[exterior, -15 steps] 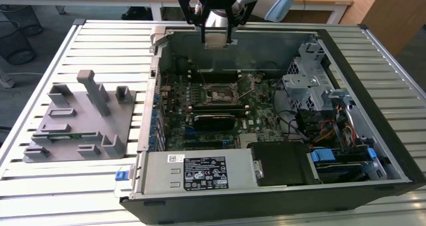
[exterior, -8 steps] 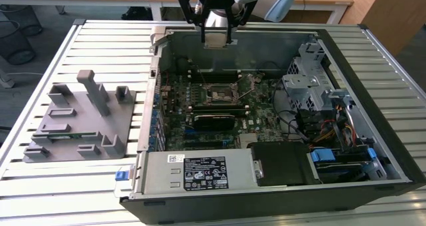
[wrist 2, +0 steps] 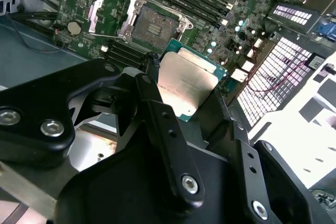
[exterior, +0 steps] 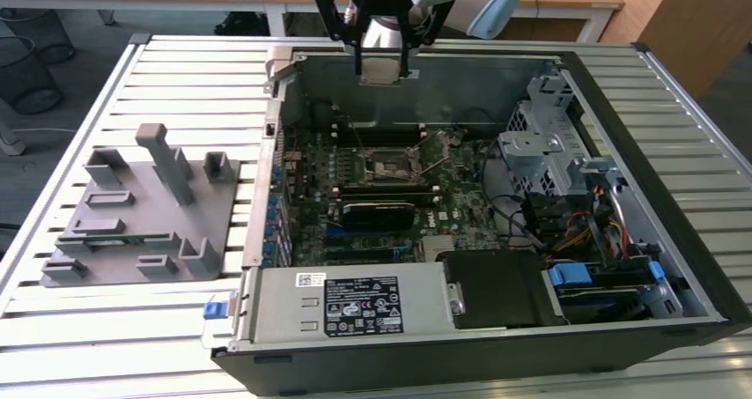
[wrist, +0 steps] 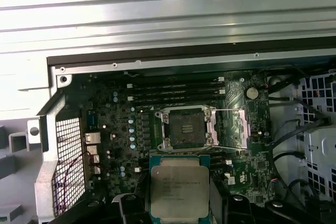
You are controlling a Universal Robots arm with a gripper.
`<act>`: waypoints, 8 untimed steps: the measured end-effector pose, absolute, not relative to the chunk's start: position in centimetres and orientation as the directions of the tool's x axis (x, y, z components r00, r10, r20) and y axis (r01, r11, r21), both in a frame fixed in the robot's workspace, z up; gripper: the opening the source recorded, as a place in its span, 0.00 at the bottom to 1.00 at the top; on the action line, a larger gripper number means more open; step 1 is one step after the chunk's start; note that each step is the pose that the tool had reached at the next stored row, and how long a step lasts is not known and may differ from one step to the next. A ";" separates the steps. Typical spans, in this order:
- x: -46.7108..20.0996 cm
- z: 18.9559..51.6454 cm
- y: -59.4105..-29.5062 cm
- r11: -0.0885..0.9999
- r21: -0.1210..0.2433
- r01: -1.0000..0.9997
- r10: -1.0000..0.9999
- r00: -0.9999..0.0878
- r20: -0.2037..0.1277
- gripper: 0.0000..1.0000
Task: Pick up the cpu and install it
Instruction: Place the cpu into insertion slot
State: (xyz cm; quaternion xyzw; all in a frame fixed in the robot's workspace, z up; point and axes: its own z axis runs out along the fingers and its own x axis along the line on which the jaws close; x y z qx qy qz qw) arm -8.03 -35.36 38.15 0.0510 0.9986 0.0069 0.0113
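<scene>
1. The gripper has its jaws closed on the cpu, pinching two opposite edges. The chip hangs in the air over the open case, toward twelve o'clock from the socket in the exterior view.
2. It is probably light, thin and stiff. The smooth metal lid could slip and the underside is likely delicate, so the edges seem the soundest hold.
3. The socket stands open, its load plate swung aside.
4. In the exterior view, memory slots lie at the socket's twelve o'clock, a black card at six and the drive cage at three. All could crowd a descent.
</scene>
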 end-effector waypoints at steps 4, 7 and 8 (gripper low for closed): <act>-8.0 38.1 -35.3 0.991 0.014 0.132 0.133 -0.991 -0.022 0.54; -8.0 38.1 -35.3 0.988 0.013 0.152 0.152 -0.988 -0.022 0.54; -8.0 38.1 -35.3 0.988 0.013 0.156 0.157 -0.987 -0.022 0.54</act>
